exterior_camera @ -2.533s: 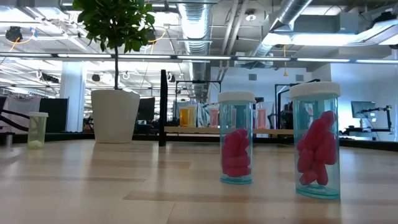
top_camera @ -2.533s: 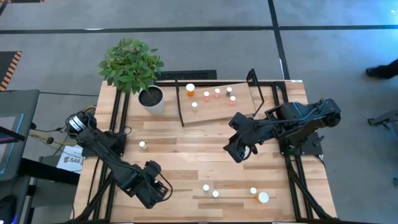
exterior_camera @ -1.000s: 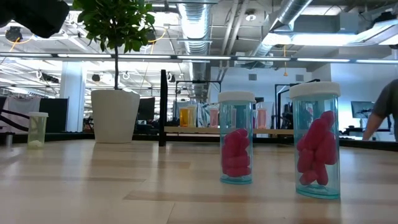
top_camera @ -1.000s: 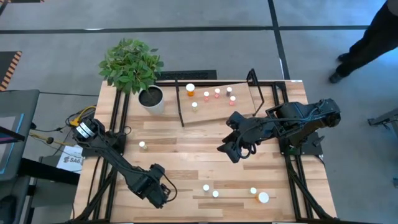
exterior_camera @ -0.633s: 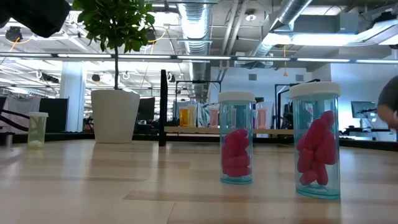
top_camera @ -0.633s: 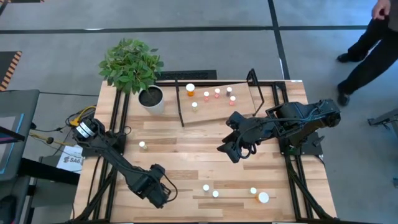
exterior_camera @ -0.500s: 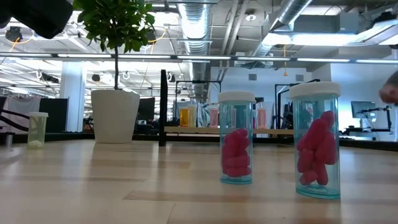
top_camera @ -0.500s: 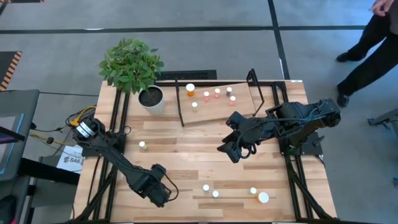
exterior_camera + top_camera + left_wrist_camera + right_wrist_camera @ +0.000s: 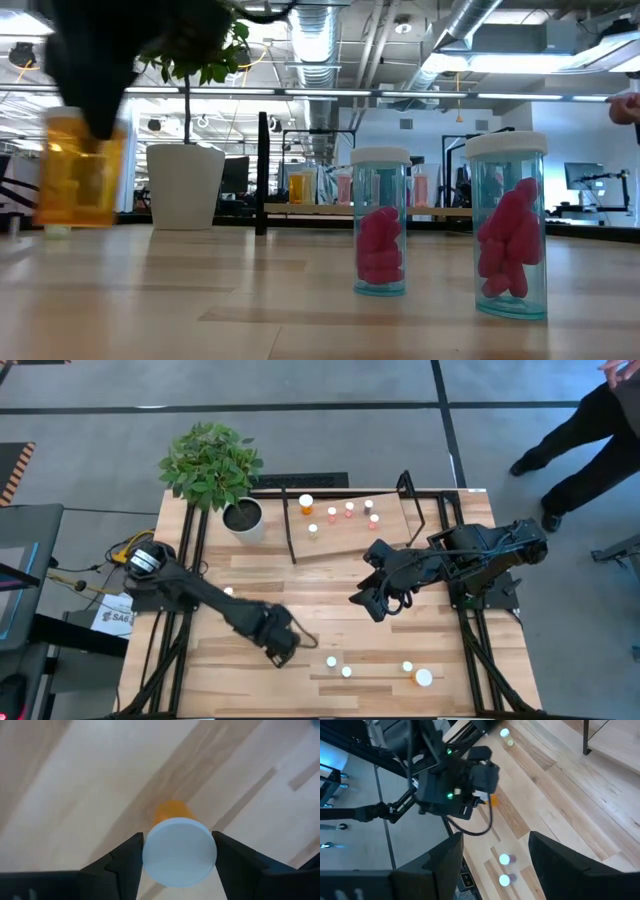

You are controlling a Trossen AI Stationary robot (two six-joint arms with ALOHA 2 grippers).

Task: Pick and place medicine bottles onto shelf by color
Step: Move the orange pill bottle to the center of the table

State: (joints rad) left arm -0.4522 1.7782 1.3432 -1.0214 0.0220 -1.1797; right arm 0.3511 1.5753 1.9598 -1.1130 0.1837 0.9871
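We find the left gripper point(image 9: 177, 851) clamped on the white cap of an orange bottle point(image 9: 82, 168), which hangs clear of the tabletop point(image 9: 300, 600), evidently lifted for carriage. In the high view this gripper point(image 9: 279, 647) sits over the near middle of the table, well short of the shelf point(image 9: 350, 525) at the far edge, where several bottles already stand. We judge the cap grip suits an upright set-down. The right gripper point(image 9: 370, 603) waits mid-table, fingers apart and empty. Two pink-filled bottles point(image 9: 381, 221) stand near the front, unsorted
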